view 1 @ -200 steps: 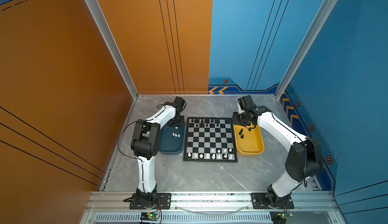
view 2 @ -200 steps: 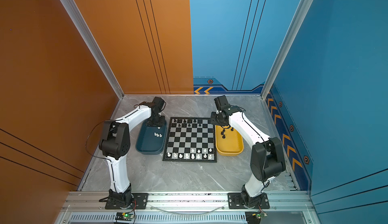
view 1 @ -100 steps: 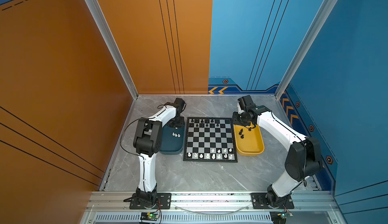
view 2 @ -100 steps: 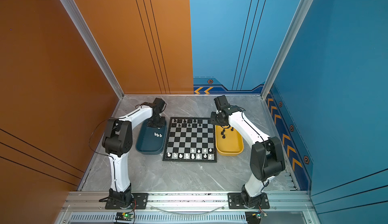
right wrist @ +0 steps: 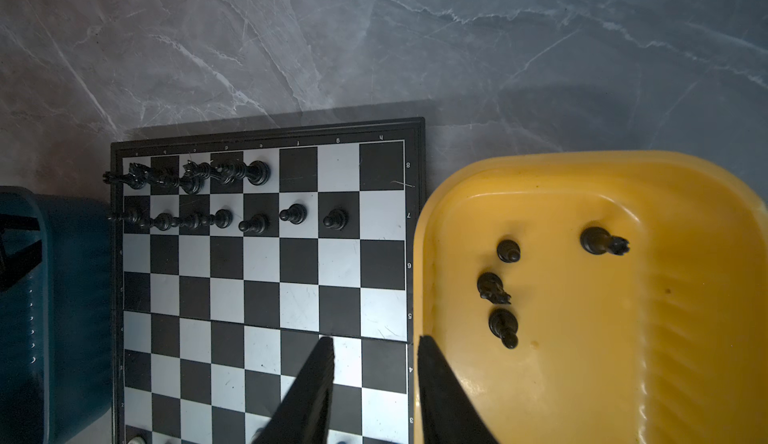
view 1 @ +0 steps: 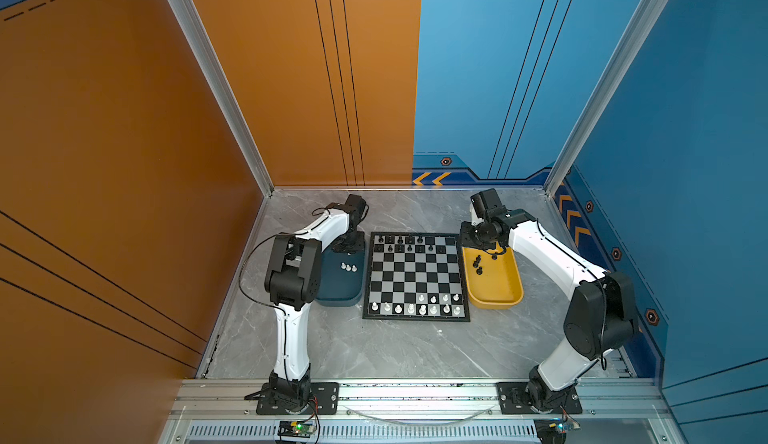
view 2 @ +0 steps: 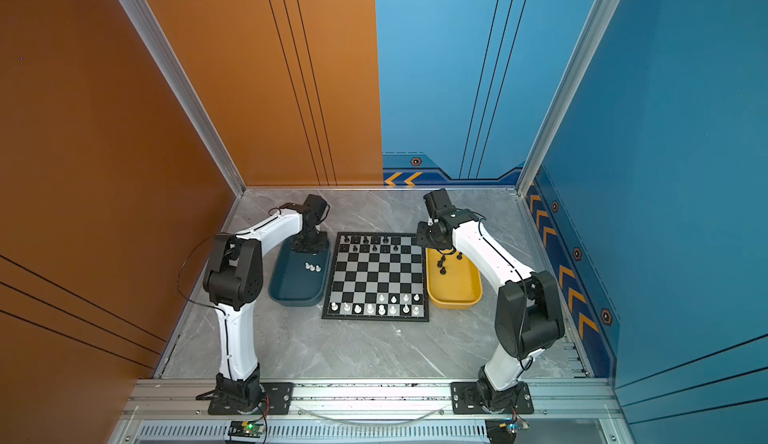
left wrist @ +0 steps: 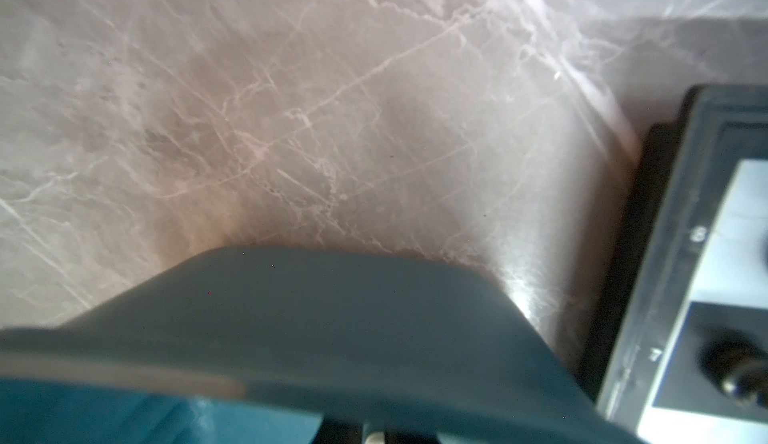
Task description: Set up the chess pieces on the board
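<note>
Left gripper (view 1: 352, 249): fingers pressed together inside dark blue plastic tray (view 1: 336, 302); load unclear.
Glossy white chess pieces (view 1: 348, 267): three upright in the same tray; others on the near rows of black-and-silver chequered board (view 1: 415, 318).
Small black chess pieces (right wrist: 503, 329): four in yellow plastic tray (right wrist: 706, 338), long axes apparently vertical; likely light and slick, so pinch the stem.
Right gripper (right wrist: 375, 340): fingers spread, empty.

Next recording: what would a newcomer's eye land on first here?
The checkered board at the table's centre, black pieces lining its far rows and white pieces its near rows. A dark blue tray on its left holds three white leftovers; a yellow tray on its right holds four black leftovers.
</note>
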`<state>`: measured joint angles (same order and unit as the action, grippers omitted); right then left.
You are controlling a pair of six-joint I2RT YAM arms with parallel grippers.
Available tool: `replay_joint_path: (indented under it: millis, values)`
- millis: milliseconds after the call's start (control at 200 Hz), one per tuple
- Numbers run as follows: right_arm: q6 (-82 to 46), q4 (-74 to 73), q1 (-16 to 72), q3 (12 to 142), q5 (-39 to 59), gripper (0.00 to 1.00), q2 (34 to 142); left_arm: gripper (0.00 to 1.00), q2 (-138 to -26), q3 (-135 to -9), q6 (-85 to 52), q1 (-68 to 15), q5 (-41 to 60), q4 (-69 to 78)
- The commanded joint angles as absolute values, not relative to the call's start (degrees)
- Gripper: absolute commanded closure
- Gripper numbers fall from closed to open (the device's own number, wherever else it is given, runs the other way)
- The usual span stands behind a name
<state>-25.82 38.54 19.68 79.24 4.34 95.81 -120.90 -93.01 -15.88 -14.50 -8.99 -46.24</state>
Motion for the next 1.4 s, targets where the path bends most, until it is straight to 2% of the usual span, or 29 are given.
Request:
replay_joint_path:
  millis: [0,120,471,876,1121,1397]
  values:
    - [-26.73,40.32,19.25,80.46,3.93,0.64,96.69,0.95,-121.92,-94.57,-15.38,-13.97,-9.31,-46.93]
    - [-26.81,40.31,19.33,80.61,4.10,0.64,96.68,1.00,-121.11,-94.27,-15.29,-14.06,-8.90,-46.92]
    - [-26.63,40.18,19.85,80.18,4.22,0.64,95.90,1.00,-112.32,-90.63,-15.47,-16.55,-4.65,-47.77]
    - [-26.63,38.73,21.86,77.84,4.56,0.65,93.67,1.00,-102.80,-87.82,-14.33,-25.93,-1.27,-52.73]
    - [-26.91,37.88,23.33,75.86,4.14,0.65,92.20,1.00,-104.25,-88.73,-14.24,-35.34,0.63,-53.71]
    - [-27.24,37.29,23.64,73.38,3.53,0.65,89.77,1.00,-109.09,-90.44,-13.73,-40.79,2.86,-54.82]
